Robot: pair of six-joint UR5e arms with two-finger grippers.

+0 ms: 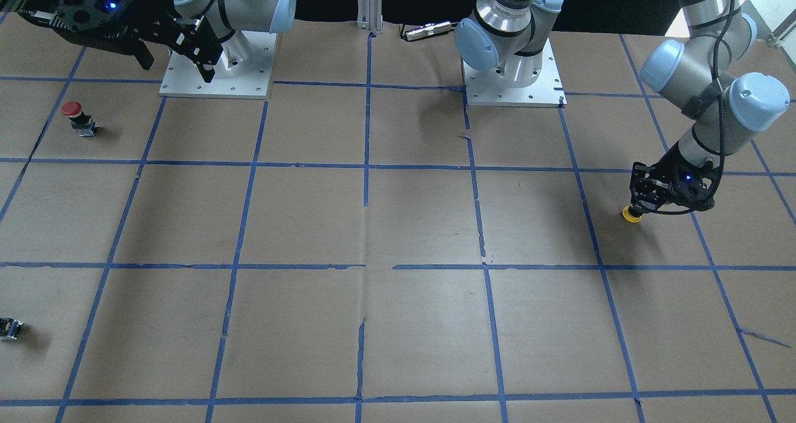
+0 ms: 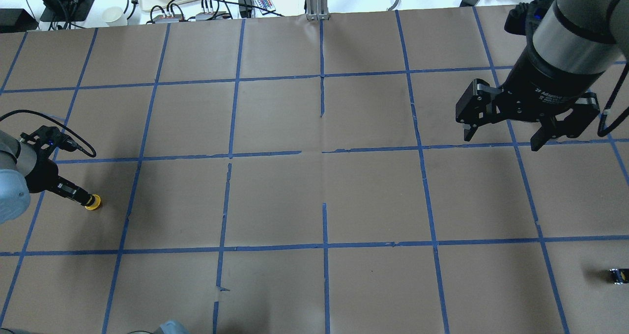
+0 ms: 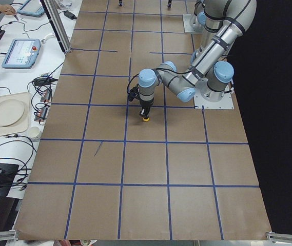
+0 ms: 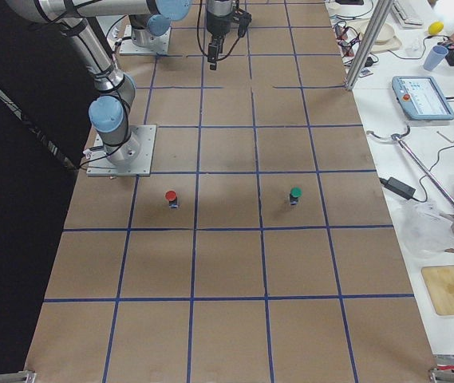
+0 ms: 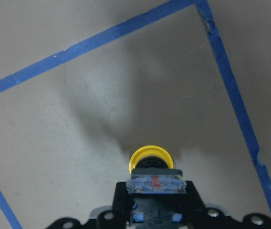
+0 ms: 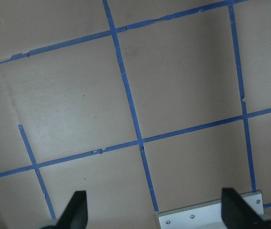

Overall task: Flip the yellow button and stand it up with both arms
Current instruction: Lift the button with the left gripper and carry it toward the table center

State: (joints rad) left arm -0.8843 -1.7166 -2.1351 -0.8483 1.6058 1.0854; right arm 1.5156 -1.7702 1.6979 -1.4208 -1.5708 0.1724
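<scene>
yellow button (image 5: 149, 159): held in the left gripper, turned upside down, with the round yellow cap towards the table and the grey and black body above it. It is far out on the robot's left side, inside a taped square and clear of the tape lines. Whether the cap touches the paper cannot be told.
left gripper (image 1: 637, 206): points down at the table with a slight tilt. Its fingers are pressed onto the button's body from both sides, and only the cap sticks out below them.
right gripper (image 2: 501, 140): raised well above the table on the robot's right side. Its two fingers are spread wide with nothing between them. In its own wrist view a corner of a white base plate (image 6: 206, 217) shows under it.
table (image 1: 404, 224): covered with brown paper and divided into squares by blue tape (image 1: 367, 165).
red button (image 1: 73, 113): stands upright on the right side, well apart from both grippers.
green button (image 4: 295, 194): stands upright, a couple of squares from the red one.
</scene>
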